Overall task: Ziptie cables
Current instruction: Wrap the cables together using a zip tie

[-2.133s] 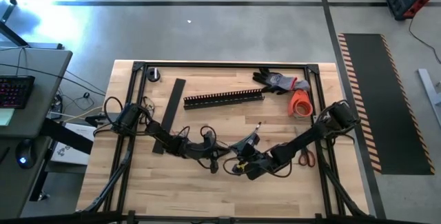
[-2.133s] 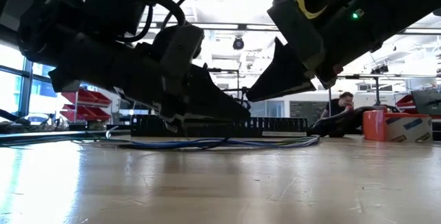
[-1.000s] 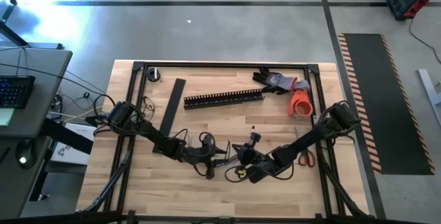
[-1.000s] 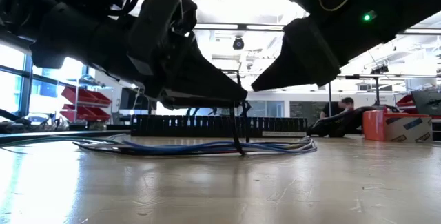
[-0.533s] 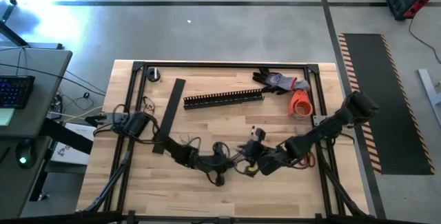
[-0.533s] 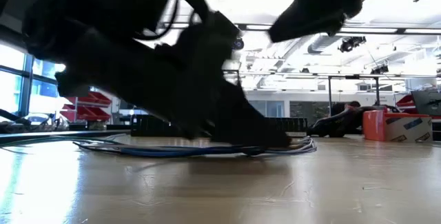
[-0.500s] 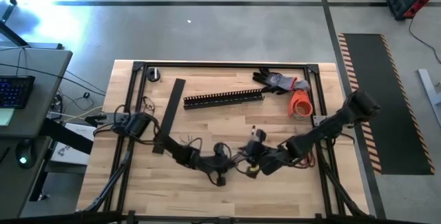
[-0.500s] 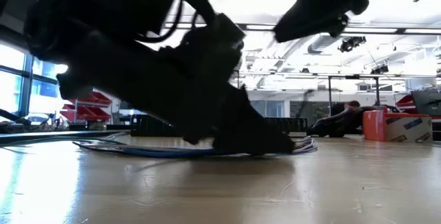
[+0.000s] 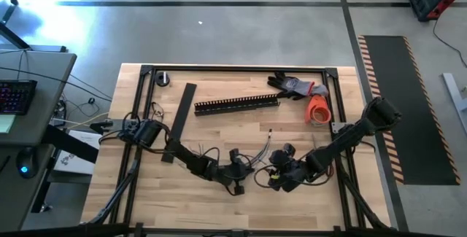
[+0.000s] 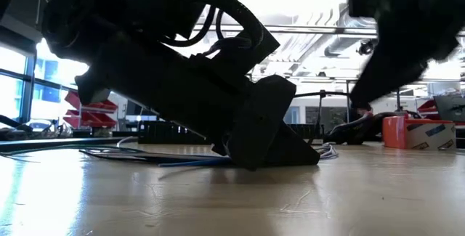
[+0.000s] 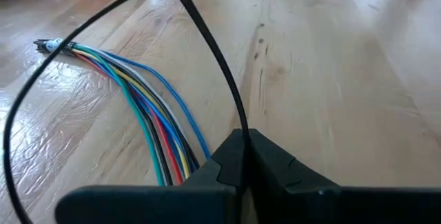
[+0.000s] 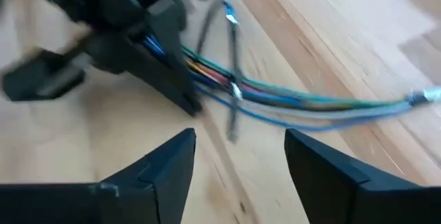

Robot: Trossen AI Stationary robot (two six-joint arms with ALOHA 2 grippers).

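The cables point(image 11: 138, 107), thin wires in several colours, lie flat on the wooden table near its middle point(image 9: 257, 154). The ziptie point(image 11: 207, 52), a thin black strip, arcs up in a wide loop over them. My left gripper point(image 11: 242, 148) is low at the table over the cables, shut on the ziptie; it also shows in the high view point(image 9: 237, 175) and the low view point(image 10: 272, 152). My right gripper point(image 12: 238, 158) stands open just to the right point(image 9: 277, 173), clear of the ziptie and cables, with nothing between its fingers. My left gripper pinches the ziptie's straight stretch point(image 11: 240, 129) between its two fingers. The fingers slant down from the table's left, their ends at the table top point(image 10: 290, 160). From the fingers the strip rises and curves round in a slack loop above the cables.
A black slotted channel point(image 9: 236, 105) lies at the far middle, a flat black strip point(image 9: 179, 120) to its left. Gloves point(image 9: 295, 86) and an orange roll point(image 9: 317, 109) sit far right. A black frame point(image 9: 241, 68) borders the table.
My left gripper has shut on the ziptie, gone toward the table's right edge and come down to the table by the cables. My right gripper has opened, let go of the ziptie and drawn back toward the right edge.
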